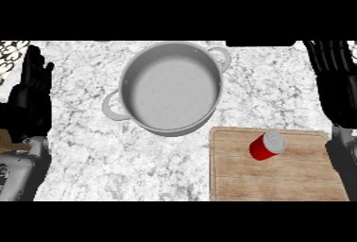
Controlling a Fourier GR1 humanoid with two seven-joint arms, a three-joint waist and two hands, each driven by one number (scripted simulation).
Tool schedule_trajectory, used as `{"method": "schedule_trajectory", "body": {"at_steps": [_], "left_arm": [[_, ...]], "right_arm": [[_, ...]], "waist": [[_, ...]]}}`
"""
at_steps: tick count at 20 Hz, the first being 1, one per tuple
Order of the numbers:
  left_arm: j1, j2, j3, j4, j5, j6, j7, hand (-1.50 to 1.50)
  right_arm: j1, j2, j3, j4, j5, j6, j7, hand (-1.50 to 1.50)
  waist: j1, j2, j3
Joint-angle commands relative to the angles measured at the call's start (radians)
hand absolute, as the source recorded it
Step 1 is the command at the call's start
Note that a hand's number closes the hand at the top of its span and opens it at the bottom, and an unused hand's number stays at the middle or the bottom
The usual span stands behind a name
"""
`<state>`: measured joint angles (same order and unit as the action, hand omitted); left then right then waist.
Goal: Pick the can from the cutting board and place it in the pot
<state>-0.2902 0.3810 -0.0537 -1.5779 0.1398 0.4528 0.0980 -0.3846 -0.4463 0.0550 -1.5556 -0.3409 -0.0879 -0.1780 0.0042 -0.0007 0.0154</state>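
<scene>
Lying red can (267, 146), wooden cutting board (279, 179), round steel pot (171, 88)

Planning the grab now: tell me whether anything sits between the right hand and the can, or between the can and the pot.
Nothing visible does. The can stands alone on the cutting board, the right hand rests open at the right edge, and only bare counter separates the board from the pot.

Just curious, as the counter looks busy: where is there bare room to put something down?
Bare counter lies between the left hand and the board, below the pot. Bare wood lies on the board below the can. Another patch lies between the pot and the right hand. The pot's lower rim crowds the board's top corner.
</scene>
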Motion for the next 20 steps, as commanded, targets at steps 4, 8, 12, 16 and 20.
{"method": "schedule_trajectory", "body": {"at_steps": [4,8,12,16,20], "left_arm": [[0.122,0.11,-0.018,0.177,-0.07,-0.094,0.029,0.0],[0.225,0.119,-0.039,0.225,-0.056,-0.113,0.131,0.0],[0.202,0.143,-0.041,0.216,-0.037,-0.153,0.219,0.0],[0.269,0.145,-0.058,0.108,-0.07,-0.127,0.257,0.0],[0.23,0.138,-0.033,0.191,-0.058,-0.155,0.213,0.0]], "right_arm": [[0.061,-0.015,0.133,-0.017,0.079,0.022,0.151,1.5],[0.095,-0.141,0.05,0.026,0.375,-0.257,0.15,1.5],[0.256,0.049,0.218,-0.095,0.576,-0.5,0.107,-1.5],[0.407,-0.018,0.29,-0.341,0.743,-0.537,0.269,-1.5],[0.408,-0.117,0.363,-0.459,0.909,-0.386,0.562,-1.5]], "waist": [[-0.008,0.005,-0.017],[-0.057,-0.005,-0.023],[-0.038,-0.008,-0.016],[-0.022,-0.011,-0.016],[-0.027,-0.008,-0.021]]}}
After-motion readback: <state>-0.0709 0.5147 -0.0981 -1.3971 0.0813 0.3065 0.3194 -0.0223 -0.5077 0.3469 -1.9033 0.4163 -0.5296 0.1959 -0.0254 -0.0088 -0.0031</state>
